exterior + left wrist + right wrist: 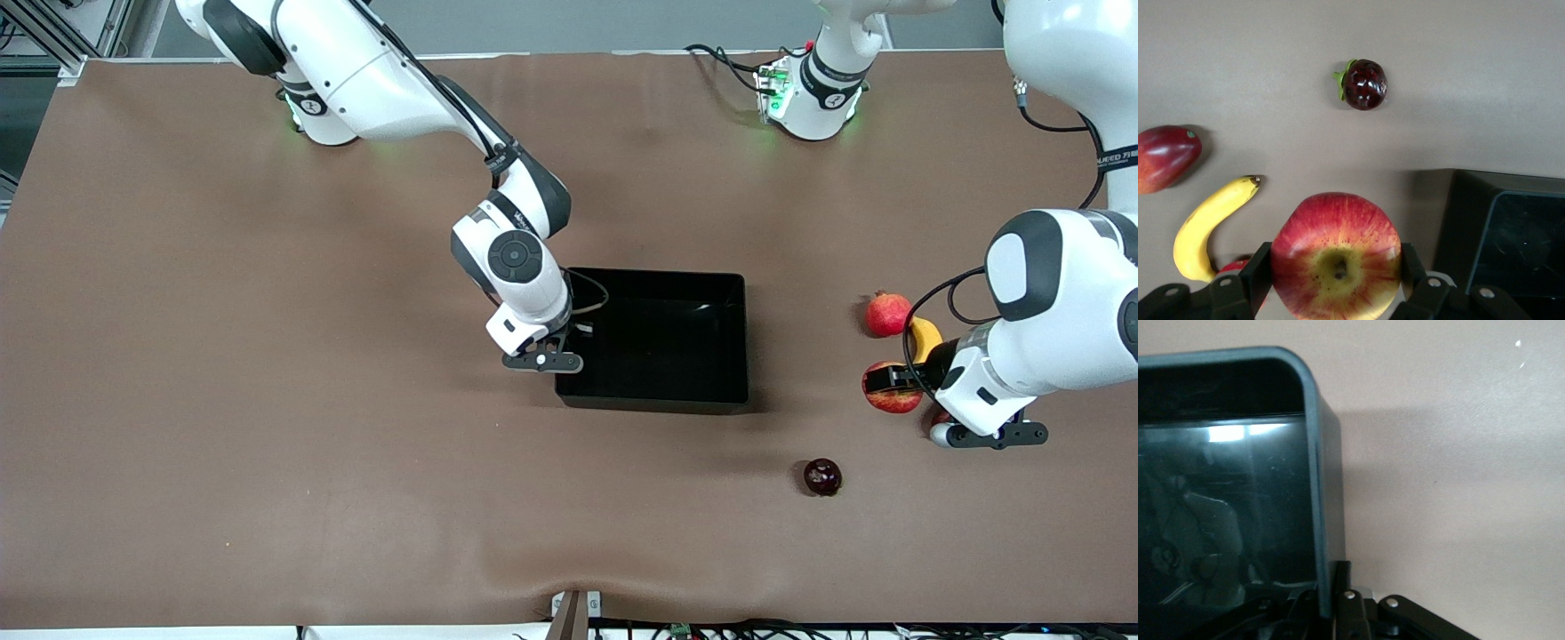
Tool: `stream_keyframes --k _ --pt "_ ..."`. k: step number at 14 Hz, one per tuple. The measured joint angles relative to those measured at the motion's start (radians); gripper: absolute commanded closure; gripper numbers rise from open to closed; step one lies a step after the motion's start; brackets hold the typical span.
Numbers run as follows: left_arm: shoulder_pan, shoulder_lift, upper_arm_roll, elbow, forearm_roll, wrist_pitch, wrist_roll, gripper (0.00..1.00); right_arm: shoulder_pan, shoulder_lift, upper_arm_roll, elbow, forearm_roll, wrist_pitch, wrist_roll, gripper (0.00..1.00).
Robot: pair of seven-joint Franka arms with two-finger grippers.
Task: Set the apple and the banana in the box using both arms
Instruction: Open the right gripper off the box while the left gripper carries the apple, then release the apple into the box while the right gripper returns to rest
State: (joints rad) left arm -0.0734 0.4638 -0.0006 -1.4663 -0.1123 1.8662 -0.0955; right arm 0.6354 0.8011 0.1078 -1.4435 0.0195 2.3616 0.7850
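Note:
The red and yellow apple [1336,233] sits stem end up between the fingers of my left gripper [1336,267], which is shut on it. From the front, the apple [892,396] and left gripper [892,384] are beside the box, toward the left arm's end of the table. The apple is off the table. The yellow banana [925,336] lies on the cloth, partly under the left arm; the wrist view shows the banana [1208,223] whole. My right gripper [573,342] is shut on the black box's [658,404] end wall [1313,453], one finger [1341,577] outside it.
A red pomegranate [887,314] lies just past the banana, farther from the front camera. A dark purple fruit [822,476] lies alone nearer the front camera. A bit of another red thing [1238,265] shows under the left hand. Brown cloth covers the table.

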Motion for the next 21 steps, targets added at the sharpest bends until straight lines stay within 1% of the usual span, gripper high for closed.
stream_keyframes --k 3,7,9,12,16,18,21 --pt "-0.049 -0.001 -0.004 0.0 0.001 -0.003 -0.11 1.0 -0.007 -0.001 -0.01 0.022 0.0 0.003 0.001 0.0" --pt "-0.179 0.005 -0.007 0.006 0.001 -0.002 -0.352 1.0 -0.031 -0.017 -0.015 0.043 0.0 0.002 0.001 0.0" --pt "-0.24 0.024 -0.008 0.024 0.001 -0.001 -0.458 1.0 -0.064 -0.048 -0.016 0.048 0.0 -0.014 -0.001 0.0" --pt "-0.312 0.071 -0.007 0.032 0.001 0.021 -0.554 1.0 -0.119 -0.121 -0.016 0.05 0.0 -0.098 -0.035 0.0" --pt "-0.375 0.158 -0.007 0.027 0.001 0.078 -0.634 1.0 -0.199 -0.207 -0.017 0.049 0.001 -0.24 -0.175 0.0" --pt "-0.394 0.18 -0.006 0.0 0.001 0.092 -0.65 1.0 -0.254 -0.242 -0.017 0.036 0.001 -0.268 -0.263 0.0" --pt "-0.42 0.185 -0.006 -0.098 0.004 0.164 -0.676 1.0 -0.318 -0.301 -0.016 -0.024 0.002 -0.275 -0.357 0.0"
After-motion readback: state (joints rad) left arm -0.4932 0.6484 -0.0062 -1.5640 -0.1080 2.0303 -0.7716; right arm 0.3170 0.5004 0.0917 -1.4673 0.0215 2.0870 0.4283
